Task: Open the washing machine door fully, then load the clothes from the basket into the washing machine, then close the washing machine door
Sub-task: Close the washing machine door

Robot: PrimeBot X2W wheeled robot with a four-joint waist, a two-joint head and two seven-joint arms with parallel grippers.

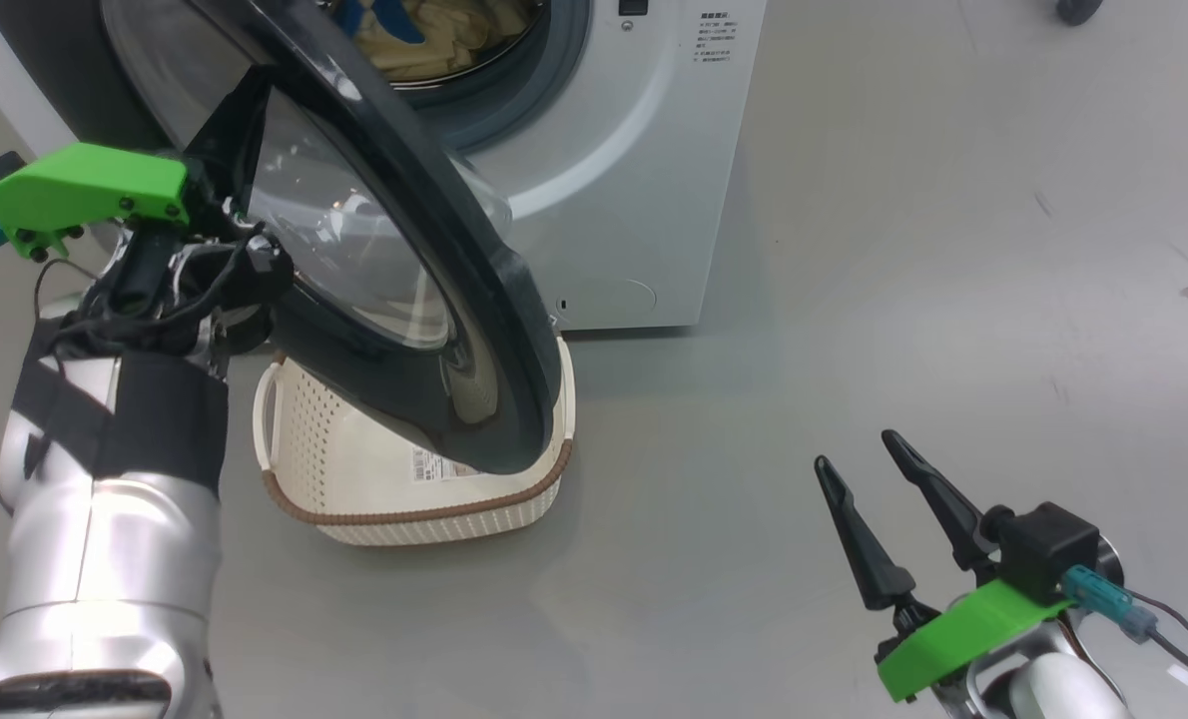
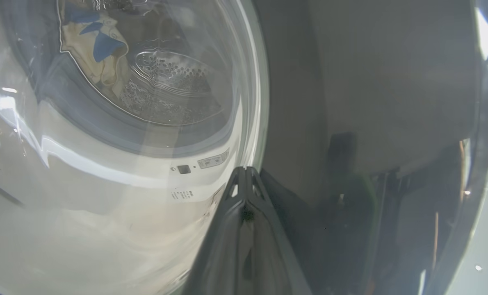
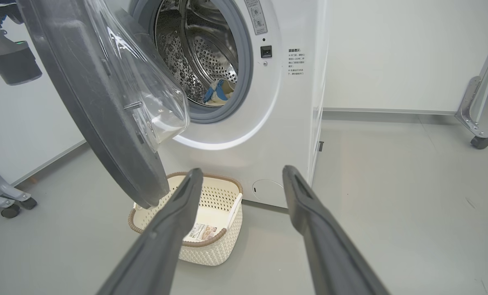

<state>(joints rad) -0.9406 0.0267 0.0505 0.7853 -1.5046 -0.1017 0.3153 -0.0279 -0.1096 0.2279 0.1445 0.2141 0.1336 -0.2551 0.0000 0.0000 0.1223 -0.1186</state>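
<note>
At the upper left of the head view, the washing machine [image 1: 644, 150] is seen with the washing machine door [image 1: 484, 300] standing partly open, at an angle to the white front. Its black ring and bulging clear glass are turned outwards, and its lower edge hangs over the basket [image 1: 424, 529]. The basket is placed on the grey floor [image 1: 854, 300], just in front of the machine, and a label sticker [image 1: 432, 464] is visible on its bottom. The clothes [image 1: 444, 35] are found inside the steel drum [image 3: 203, 57], behind the grey gasket [image 3: 247, 82]; cream fabric with a blue patch can be made out there.

The left gripper [image 2: 246, 170] is seen at the outer side of the door, the side away from the drum. Its fingers [image 2: 227, 229] are pressed together completely and nothing is gripped between them. Their tips are set close to the line where the clear glass meets the dark ring; whether the door is really touched cannot be told. Through the glass, the drum and the clothes are seen in the left wrist view.

The right gripper [image 1: 854, 449] is seen low at the right, over the floor and well apart from the machine and the basket. Its fingers are spread wide and nothing is held by them. In the right wrist view they are pointed toward the machine's front, and the basket is partly hidden behind one of them.
</note>
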